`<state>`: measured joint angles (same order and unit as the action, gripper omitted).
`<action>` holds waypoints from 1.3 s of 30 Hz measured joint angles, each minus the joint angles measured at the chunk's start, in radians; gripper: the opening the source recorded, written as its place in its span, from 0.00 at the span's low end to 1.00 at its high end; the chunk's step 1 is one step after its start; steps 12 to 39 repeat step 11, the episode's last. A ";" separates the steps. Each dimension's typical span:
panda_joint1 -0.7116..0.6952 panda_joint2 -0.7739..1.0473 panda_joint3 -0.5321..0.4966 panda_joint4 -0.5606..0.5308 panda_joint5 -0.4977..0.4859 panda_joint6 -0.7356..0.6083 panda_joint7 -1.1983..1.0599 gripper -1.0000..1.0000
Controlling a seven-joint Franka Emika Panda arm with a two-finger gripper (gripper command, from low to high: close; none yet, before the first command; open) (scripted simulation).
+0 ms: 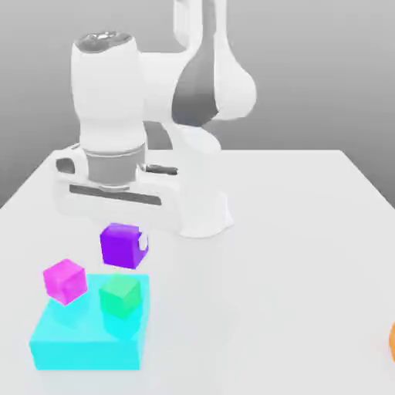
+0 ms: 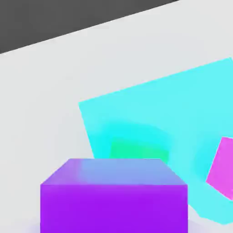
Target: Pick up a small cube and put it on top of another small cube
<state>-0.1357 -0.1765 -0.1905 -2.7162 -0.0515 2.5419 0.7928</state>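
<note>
Scene: white table, white robot arm bent low over the near corner toward the exterior view's left.

Purple cube: off the table, hanging under the hand, just above and behind the green cube; close up in the hand view, square to the camera, green cube just past its top edge.

Gripper: pressed together on the purple cube, a pale fingertip showing against the side toward the exterior view's right; a side-on pinch, likely chosen so the cube's underside stays free to land flat.

Green cube: sitting on the cyan slab, toward its back corner on the exterior view's right; by position the probable landing spot, though that is a judgement.

Pink cube: tilted, by the slab's back corner toward the exterior view's left, apart from the green one; whether resting or touching the slab, unclear.

Cyan slab: flat, wide, low; a raised base for the other two cubes.

Orange thing: cut off at the exterior view's right edge, well apart, no apparent part in the job.

Stage: lift done, placement not yet; purple cube carried high enough to clear the green top.

Next need: centring over the green cube, level descent, release only once seated.

Risk: off-centre landing on so small a top, cube sliding off onto the slab.
</note>
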 joint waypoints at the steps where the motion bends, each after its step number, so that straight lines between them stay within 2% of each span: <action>1: 0.001 0.033 -0.003 -0.006 0.007 0.039 -0.008 0.00; 2: 0.002 0.067 -0.005 -0.012 0.013 0.078 -0.014 1.00; 8: 0.002 0.084 -0.006 -0.015 0.016 0.098 -0.017 1.00; 11: -0.003 0.022 -0.002 -0.003 0.002 0.024 -0.006 1.00; 39: -0.003 0.022 -0.002 -0.003 0.002 0.024 -0.006 1.00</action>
